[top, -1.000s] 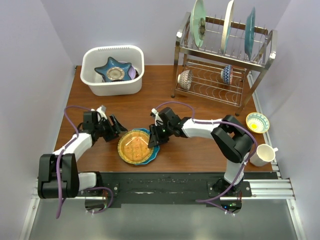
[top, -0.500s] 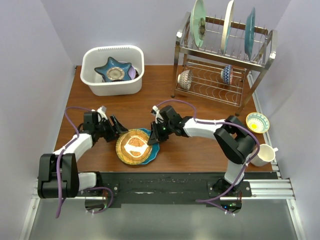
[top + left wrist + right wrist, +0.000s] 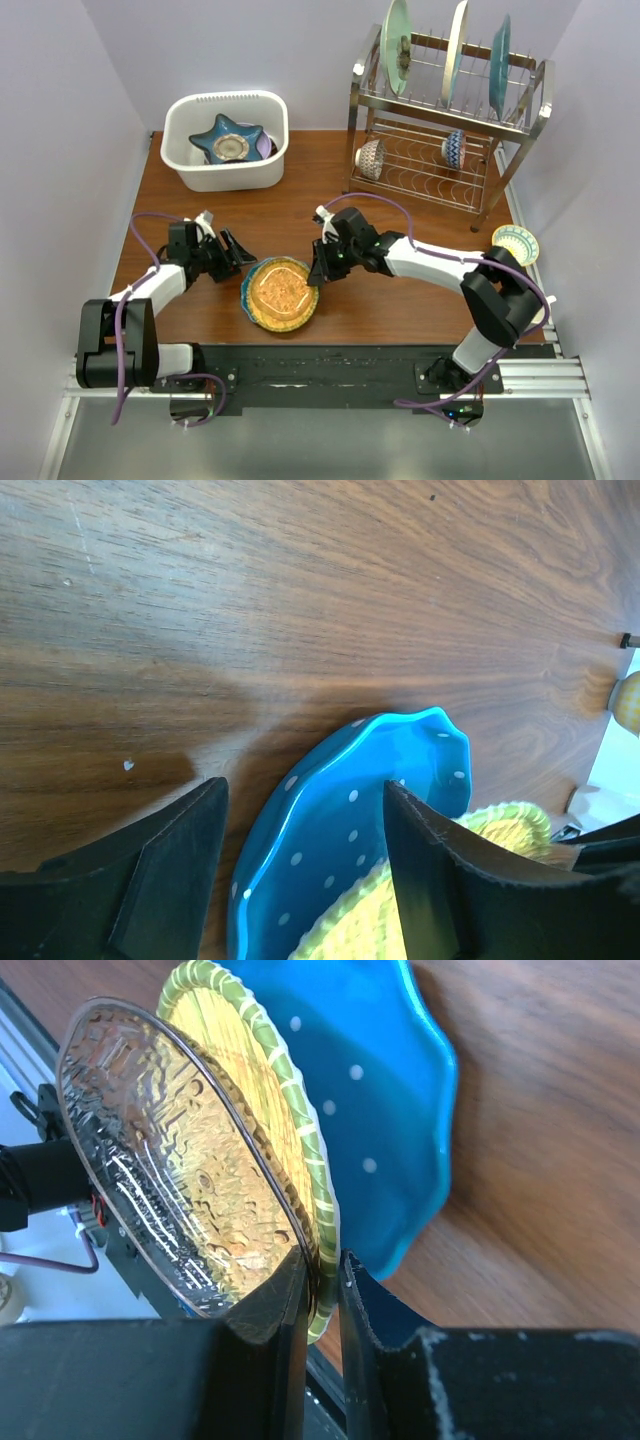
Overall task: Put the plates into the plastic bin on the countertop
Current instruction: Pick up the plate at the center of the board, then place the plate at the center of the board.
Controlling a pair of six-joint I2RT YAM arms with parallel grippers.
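**Overhead and wrist views.** The right gripper (image 3: 322, 1278) is clamped on the near edge of a yellow plate with a green-striped rim (image 3: 262, 1070). The rim of a clear amber textured glass plate (image 3: 170, 1170) runs into the same pinch. Both discs stand tilted and fan apart away from the fingertips. Beneath them, on the far side of this tool, a blue scalloped plate with white dots (image 3: 390, 1080) lies on the reddish-brown wooden countertop (image 3: 540, 1160).

The left gripper (image 3: 305, 790) has its two black fingers (image 3: 170, 870) well apart and grips nothing. The blue plate's wavy edge shows in the gap just ahead of the tips; whether they touch it cannot be told. From above, the two tools face each other across the plates, with the left tips just beside the rim.

The white rectangular plastic bin (image 3: 215, 178) sits well beyond both grippers, off to the left gripper's side at the far end of the counter. It holds a blue star-shaped plate (image 3: 230, 140) with a lavender plate (image 3: 266, 146) at that plate's edge. Well beyond the right gripper, on its outer side, a steel wire dish rack (image 3: 440, 108) carries three upright plates (image 3: 397, 40) on its upper tier and two small patterned bowls (image 3: 371, 157) below.
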